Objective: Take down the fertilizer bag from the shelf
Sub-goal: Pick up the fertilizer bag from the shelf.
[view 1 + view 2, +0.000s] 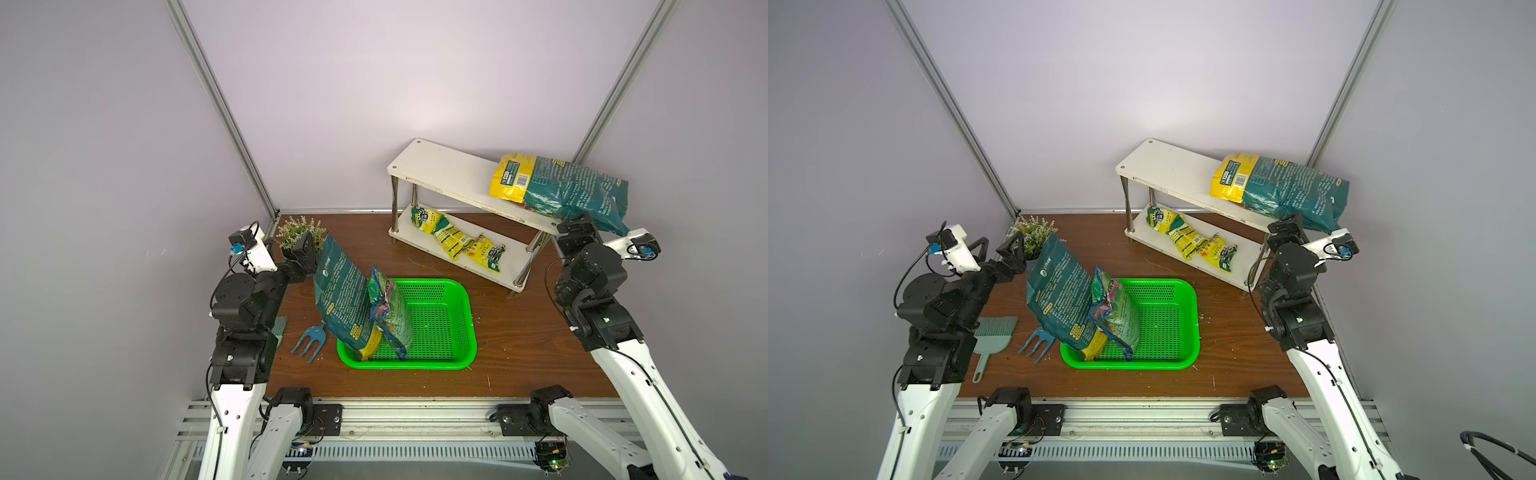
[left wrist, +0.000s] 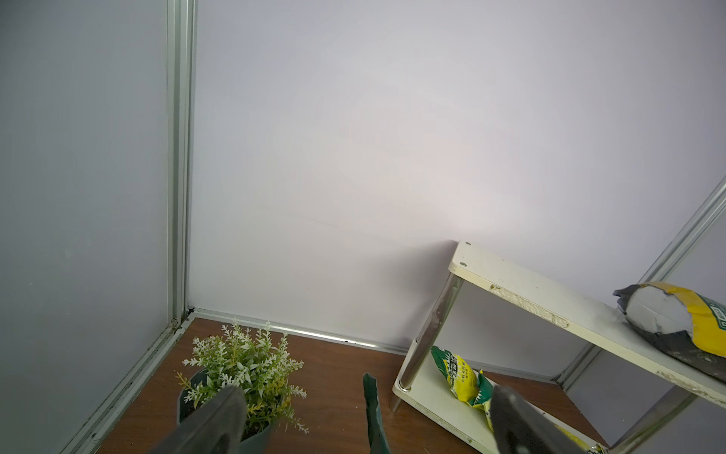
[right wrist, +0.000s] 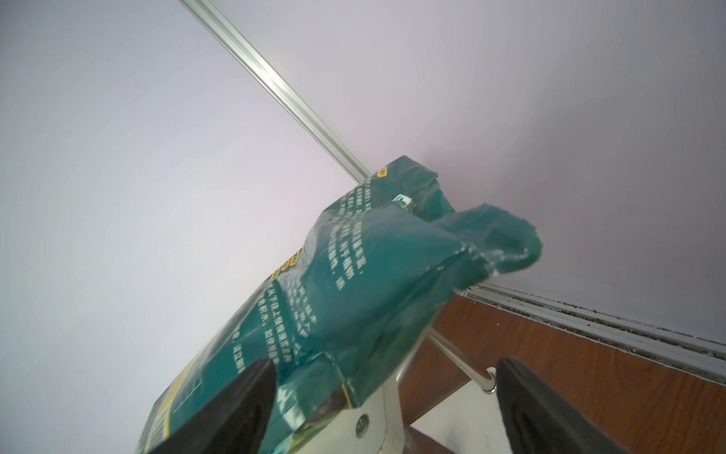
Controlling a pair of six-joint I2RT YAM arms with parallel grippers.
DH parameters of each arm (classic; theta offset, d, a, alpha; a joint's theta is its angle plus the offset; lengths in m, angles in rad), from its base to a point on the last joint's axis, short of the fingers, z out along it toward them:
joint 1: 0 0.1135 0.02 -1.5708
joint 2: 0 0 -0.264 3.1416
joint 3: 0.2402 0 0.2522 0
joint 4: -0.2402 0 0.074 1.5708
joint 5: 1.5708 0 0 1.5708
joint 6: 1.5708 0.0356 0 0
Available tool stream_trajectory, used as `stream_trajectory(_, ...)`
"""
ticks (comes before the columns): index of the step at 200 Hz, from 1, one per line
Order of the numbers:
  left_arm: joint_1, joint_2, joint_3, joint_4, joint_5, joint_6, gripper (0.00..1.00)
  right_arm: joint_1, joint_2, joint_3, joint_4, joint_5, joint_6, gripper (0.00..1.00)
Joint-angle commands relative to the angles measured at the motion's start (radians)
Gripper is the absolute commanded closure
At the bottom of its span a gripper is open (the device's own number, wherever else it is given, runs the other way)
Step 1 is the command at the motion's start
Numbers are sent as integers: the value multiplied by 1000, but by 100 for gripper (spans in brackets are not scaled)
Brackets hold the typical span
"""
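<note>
Where it overhangs the shelf (image 1: pixel 440 170), the teal-and-yellow fertilizer bag (image 1: pixel 569 187) sags.

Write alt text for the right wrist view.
A teal fertilizer bag lies on the white shelf, its crumpled end overhanging the board's edge. The right tool is open, its dark fingers wide apart close to the bag. Brown table and pale wall lie behind.

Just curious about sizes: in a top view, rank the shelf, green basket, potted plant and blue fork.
Largest to smallest: shelf, green basket, then potted plant and blue fork, unranked: they look alike, the plant partly hidden.
</note>
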Motion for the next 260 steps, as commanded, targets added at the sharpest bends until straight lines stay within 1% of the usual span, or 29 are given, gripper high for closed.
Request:
stream_trajectory(1, 18, -2, -6, 32, 14, 0, 0, -82, 32, 69, -6, -126, 45, 6)
stream_trajectory(19, 20, 0, -5, 32, 14, 0, 0, -140, 53, 87, -5, -164, 45, 6)
stream_trajectory(44, 23, -1, -5, 32, 17, -1, 0, -194, 84, 74, 62, -242, 34, 6)
stream_trajectory(84, 26, 1, -6, 34, 19, -1, 0, -228, 182, 140, 116, -353, 13, 10)
stream_trajectory(96, 27, 1, -7, 34, 20, -3, 0, -229, 190, 146, 139, -366, 4, 14)
stream_trajectory(108, 29, 1, -5, 35, 21, -3, 0, -228, 188, 147, 161, -378, -12, 27)
stream_trajectory(112, 30, 1, -6, 35, 22, -2, 0, -228, 185, 146, 167, -384, -16, 35)
stream_trajectory(117, 30, 1, -5, 35, 22, -5, 0, -227, 181, 144, 174, -388, -21, 48)
stream_trajectory(118, 31, 1, -6, 35, 22, -5, 0, -227, 180, 143, 176, -388, -22, 48)
stream_trajectory(119, 32, 1, -6, 35, 22, -6, 0, -227, 180, 143, 177, -389, -22, 53)
stream_trajectory(121, 32, 1, -7, 35, 22, -5, 0, -227, 177, 140, 180, -389, -24, 55)
stream_trajectory(124, 32, 1, -7, 35, 22, -4, 0, -228, 175, 138, 186, -392, -29, 63)
stream_trajectory(125, 32, 1, -7, 35, 23, -4, 0, -227, 174, 136, 188, -393, -30, 63)
stream_trajectory(131, 33, 1, -6, 35, 24, -5, 0, -227, 168, 128, 200, -398, -37, 76)
stream_trajectory(141, 34, 3, -6, 37, 25, -4, 0, -227, 158, 118, 221, -412, -49, 92)
stream_trajectory(142, 34, 3, -6, 37, 25, -5, 0, -227, 158, 118, 224, -414, -51, 95)
stream_trajectory(143, 34, 3, -6, 37, 26, -5, 0, -227, 157, 116, 226, -416, -52, 95)
stream_trajectory(146, 34, 3, -6, 37, 26, -6, 0, -228, 155, 113, 231, -425, -56, 100)
stream_trajectory(160, 35, 4, -6, 37, 28, -6, 0, -228, 145, 106, 255, -479, -69, 100)
stream_trajectory(176, 37, 4, -6, 37, 28, -7, 0, -228, 133, 105, 289, -593, -93, 100)
stream_trajectory(204, 37, 4, -8, 38, 28, -8, 0, -226, 119, 147, 330, -852, -126, 100)
stream_trajectory(224, 38, 4, -6, 38, 30, -9, 0, -222, 153, 260, 271, -1078, -132, 100)
stream_trajectory(230, 38, 4, -8, 39, 31, -8, 0, -213, 172, 297, 255, -1160, -133, 100)
stream_trajectory(239, 39, 3, -7, 38, 31, -9, 0, -190, 202, 349, 228, -1247, -139, 100)
stream_trajectory(249, 40, 3, -8, 38, 31, -10, 0, -143, 225, 400, 189, -1290, -168, 100)
stream_trajectory(260, 40, 4, -9, 40, 31, -9, 0, -79, 246, 446, 128, -1282, -220, 100)
